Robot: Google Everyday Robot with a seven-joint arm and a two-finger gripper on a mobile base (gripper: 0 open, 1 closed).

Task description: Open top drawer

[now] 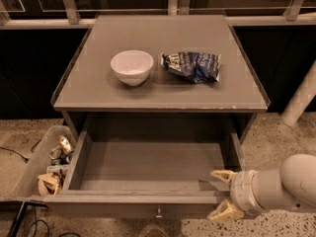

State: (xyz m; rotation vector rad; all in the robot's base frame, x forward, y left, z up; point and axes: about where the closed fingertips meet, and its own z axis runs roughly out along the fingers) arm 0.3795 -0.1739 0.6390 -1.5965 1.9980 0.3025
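Note:
The top drawer (148,167) of the grey cabinet is pulled far out toward me, showing a plain grey empty box. Its front panel runs along the bottom of the view, with a small round metal knob (158,213) at its centre. My gripper (223,194) is at the drawer's front right corner, to the right of the knob. Its two tan fingers (223,175) are spread apart with the drawer's front panel between them. The white arm extends off the right edge.
On the cabinet top (98,90) stand a white bowl (132,66) and a crumpled blue chip bag (192,65). A grey bin (29,169) with trash stands on the speckled floor to the left of the drawer. A white post (301,100) rises at right.

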